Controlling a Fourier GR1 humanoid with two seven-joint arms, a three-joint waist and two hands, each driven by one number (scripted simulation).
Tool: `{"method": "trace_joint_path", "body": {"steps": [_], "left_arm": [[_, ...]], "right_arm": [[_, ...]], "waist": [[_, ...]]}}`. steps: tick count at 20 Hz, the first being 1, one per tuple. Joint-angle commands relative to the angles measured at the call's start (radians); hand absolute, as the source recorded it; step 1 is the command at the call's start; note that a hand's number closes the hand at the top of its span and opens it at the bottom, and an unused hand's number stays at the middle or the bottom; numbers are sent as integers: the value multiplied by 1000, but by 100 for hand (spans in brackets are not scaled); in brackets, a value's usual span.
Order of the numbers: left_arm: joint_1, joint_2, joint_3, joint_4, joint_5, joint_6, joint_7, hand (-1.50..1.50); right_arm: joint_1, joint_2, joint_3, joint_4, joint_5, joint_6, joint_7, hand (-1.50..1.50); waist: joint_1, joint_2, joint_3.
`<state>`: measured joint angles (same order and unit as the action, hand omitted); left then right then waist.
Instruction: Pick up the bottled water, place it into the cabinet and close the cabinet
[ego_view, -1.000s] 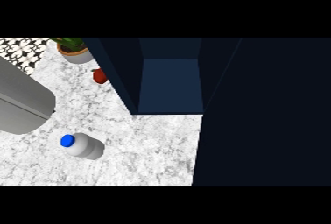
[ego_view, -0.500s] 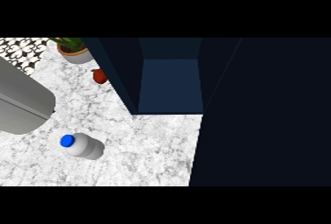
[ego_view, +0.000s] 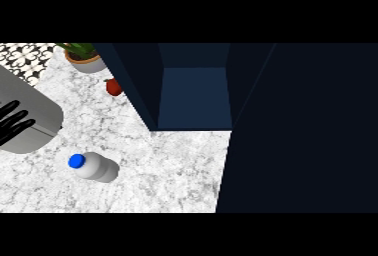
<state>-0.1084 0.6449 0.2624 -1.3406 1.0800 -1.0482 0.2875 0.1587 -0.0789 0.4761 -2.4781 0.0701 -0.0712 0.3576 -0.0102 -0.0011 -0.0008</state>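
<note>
Bottled water (ego_view: 94, 167), one in number, is seen upright on the marbled desk (ego_view: 162, 170), blue cap up, apart from the open cabinet (ego_view: 193, 95). One robot hand (ego_view: 13, 122), the left, is shown at the left edge in front of a grey object, fingers spread, with nothing held; the right is not seen. The bottle is best approached from the side and gripped round its body. One potted plant (ego_view: 83, 56) and one red object (ego_view: 113, 87) are counted.

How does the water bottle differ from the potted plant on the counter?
The water bottle is grey-white with a blue cap; the potted plant has green leaves in a pale pot. The bottle stands near the counter's front, left of the open cabinet; the plant sits far back by its corner. Both stand upright on the marble counter.
</note>
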Motion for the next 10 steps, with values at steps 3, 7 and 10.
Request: {"method": "trace_joint_path", "body": {"steps": [3, 7, 10], "left_arm": [[-54, -109, 43, 117, -222, -97, -45, -150], [-76, -223, 33, 109, -392, -44, -83, -150], [-73, -212, 97, 250, -510, -197, -173, -150]], "right_arm": [[-10, 3, 56, -45, 121, -36, 27, -150], [-7, -28, 44, -135, 99, -48, 98, -150], [-21, -31, 49, -88, 114, -58, 67, -150]], "waist": [[0, 1, 0], [-4, 0, -1], [-6, 2, -2]]}}
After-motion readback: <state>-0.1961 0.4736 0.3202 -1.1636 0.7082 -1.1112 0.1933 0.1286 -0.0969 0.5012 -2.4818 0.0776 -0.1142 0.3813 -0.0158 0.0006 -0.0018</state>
